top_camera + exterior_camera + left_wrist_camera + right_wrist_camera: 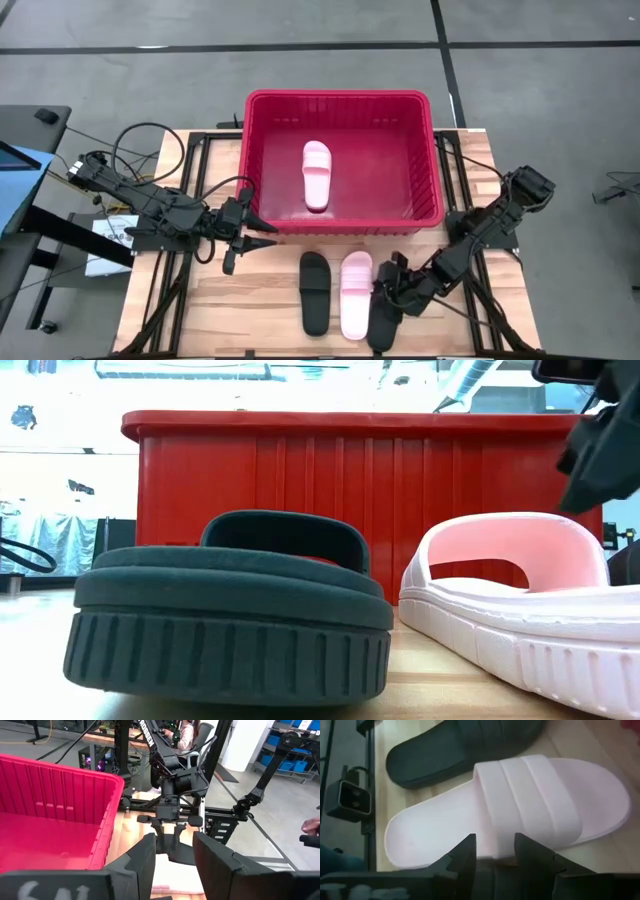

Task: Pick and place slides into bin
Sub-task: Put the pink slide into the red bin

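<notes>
- Pink slide on table in front of the bin, between two black slides.
- Right gripper just beside it, fingers narrowly apart, empty; should close on the strap.
- Left gripper open, by the bin.
- Count: two pink (one binned), two black.

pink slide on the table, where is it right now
In the high view the pale pink slide sandal lies on the wooden table in front of the red plastic bin, between two black slides, with the right claw beside it.
</notes>
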Robot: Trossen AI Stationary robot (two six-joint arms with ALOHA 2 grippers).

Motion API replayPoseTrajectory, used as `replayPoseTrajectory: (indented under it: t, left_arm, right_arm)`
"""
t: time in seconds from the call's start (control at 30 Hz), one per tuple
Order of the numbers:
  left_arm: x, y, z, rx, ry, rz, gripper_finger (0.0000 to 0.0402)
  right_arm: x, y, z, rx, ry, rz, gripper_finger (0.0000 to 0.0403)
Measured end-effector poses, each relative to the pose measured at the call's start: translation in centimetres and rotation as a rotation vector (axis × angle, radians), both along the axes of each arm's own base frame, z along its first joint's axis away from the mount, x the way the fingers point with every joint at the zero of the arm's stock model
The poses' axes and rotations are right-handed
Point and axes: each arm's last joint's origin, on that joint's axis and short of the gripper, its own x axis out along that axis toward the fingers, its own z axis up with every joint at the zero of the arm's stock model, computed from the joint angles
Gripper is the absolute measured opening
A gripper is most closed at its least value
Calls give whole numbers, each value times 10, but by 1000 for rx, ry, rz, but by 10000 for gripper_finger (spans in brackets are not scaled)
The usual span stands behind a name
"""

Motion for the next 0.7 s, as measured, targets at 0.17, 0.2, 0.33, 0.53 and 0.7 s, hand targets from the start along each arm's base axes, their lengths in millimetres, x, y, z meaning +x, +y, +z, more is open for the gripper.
replayPoseTrajectory:
  t: [0.17,0.2,0.33,0.53,0.7]
  left_arm:
    - [0,0,0,0,0,0,122]
    - [0,0,0,0,0,0,122]
    - [0,0,0,0,0,0,122]
    - [0,0,0,0,-1,1,122]
    - [0,0,0,-1,-1,1,122]
  right_arm:
    - [3,-4,0,-24,2,9,125]
    - [3,-5,0,-30,3,14,125]
    - [3,-4,-1,-27,14,37,125]
    - [4,-4,-6,-33,46,64,125]
    - [8,-6,-10,-47,50,63,125]
